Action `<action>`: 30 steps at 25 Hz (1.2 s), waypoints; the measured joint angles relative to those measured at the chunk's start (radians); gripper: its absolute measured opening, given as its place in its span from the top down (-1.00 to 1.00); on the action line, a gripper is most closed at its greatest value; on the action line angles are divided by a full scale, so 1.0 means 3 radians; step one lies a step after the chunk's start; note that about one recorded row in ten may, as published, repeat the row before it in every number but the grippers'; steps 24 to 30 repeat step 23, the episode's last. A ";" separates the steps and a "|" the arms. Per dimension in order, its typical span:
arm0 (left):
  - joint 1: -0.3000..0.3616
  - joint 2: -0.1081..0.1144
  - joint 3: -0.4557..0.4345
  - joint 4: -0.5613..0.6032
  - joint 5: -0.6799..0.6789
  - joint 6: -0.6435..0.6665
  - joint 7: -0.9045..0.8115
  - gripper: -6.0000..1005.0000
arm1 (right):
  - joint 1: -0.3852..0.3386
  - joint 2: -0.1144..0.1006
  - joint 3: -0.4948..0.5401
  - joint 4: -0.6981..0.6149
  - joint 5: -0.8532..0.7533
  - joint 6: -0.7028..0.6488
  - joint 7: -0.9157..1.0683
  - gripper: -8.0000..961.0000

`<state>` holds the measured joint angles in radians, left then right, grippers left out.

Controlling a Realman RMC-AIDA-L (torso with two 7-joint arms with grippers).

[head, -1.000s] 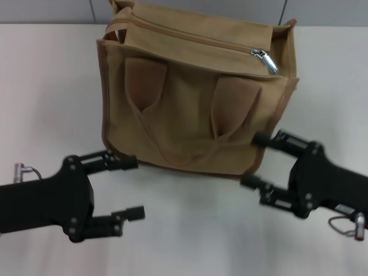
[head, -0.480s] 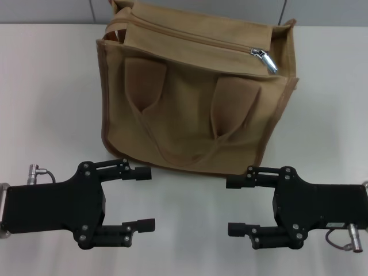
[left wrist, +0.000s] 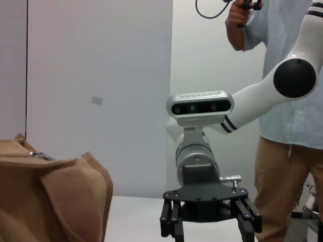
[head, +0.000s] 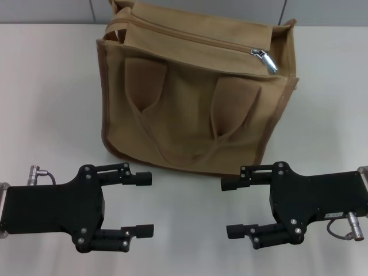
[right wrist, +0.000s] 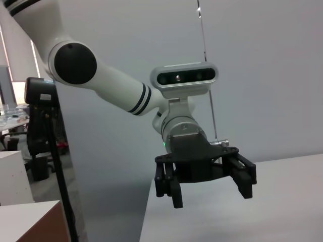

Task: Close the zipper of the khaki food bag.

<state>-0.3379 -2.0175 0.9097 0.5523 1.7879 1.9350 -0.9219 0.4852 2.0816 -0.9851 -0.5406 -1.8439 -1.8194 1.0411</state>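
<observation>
Khaki food bag [head: 195, 92] set on table [head: 52, 103], zipper [head: 198, 40] run along its top, left gripper [head: 144, 204] and right gripper [head: 231, 207] placed before it, facing.

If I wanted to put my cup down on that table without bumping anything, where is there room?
Bare table lies on the robot's left of the khaki food bag, and more on its right. It is crowded in front: the left end effector and right end effector, both open, face each other just before the bag.

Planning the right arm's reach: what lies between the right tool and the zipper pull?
In the head view, only the khaki food bag's front panel and handle loop separate the right tool from the pull tab.
</observation>
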 joint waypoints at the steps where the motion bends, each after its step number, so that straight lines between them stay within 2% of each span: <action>1: 0.0001 0.0000 0.0001 0.0008 0.0008 0.0001 -0.0018 -0.50 | 0.0005 0.0000 -0.0003 -0.0004 0.0000 0.0000 0.0001 -0.51; 30: -0.0022 -0.0043 0.0000 0.0051 0.0204 -0.0020 -0.0036 -0.50 | 0.0008 0.0000 -0.0050 -0.0026 0.0000 0.0007 0.0012 -0.51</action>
